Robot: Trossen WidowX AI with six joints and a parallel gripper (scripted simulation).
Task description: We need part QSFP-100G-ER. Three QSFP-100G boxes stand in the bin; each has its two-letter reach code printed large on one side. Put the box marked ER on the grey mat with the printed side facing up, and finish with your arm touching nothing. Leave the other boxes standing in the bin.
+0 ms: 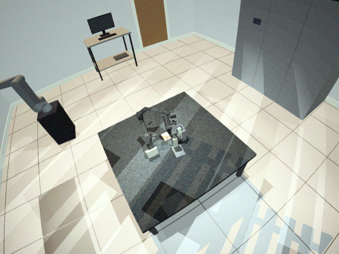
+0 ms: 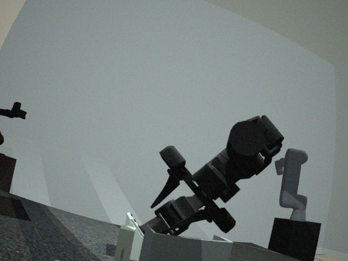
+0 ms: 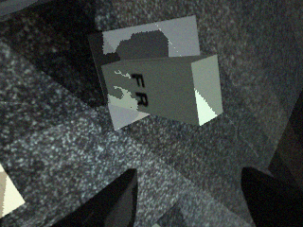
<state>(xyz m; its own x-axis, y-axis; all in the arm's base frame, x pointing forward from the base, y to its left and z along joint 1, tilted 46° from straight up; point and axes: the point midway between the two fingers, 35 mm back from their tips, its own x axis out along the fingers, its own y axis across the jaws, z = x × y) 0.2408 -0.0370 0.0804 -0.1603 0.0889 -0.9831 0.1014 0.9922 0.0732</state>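
The counter point(image 1: 219, 164) point(image 2: 70, 232) point(image 3: 57, 147) carries the whole job, its bin and mat set near each other, presumably to keep the transfer short. The claw point(image 1: 168, 128) point(image 2: 163, 220) point(image 3: 188, 176) stands about half open with nothing in it, probably narrowed to suit a slim box while leaving room to slip around it. The bin point(image 1: 184, 134) point(image 2: 185, 247) is there to keep boxes upright; one pale box point(image 1: 179, 131) pokes up from it, its code not readable. The grey mat point(image 1: 179, 153) point(image 3: 182, 35) is the landing place, yet a box reading FR point(image 1: 175, 142) point(image 3: 166, 87) stands upright on it, print on a side, perhaps set down after its letters were checked. It looks like the wrong part and should go back to the bin. As for the ER box, I cannot tell where it is: no ER print shows. It should look much like this one, a plain, pale greenish slab with sharp edges and large black letters, told apart only by its code.
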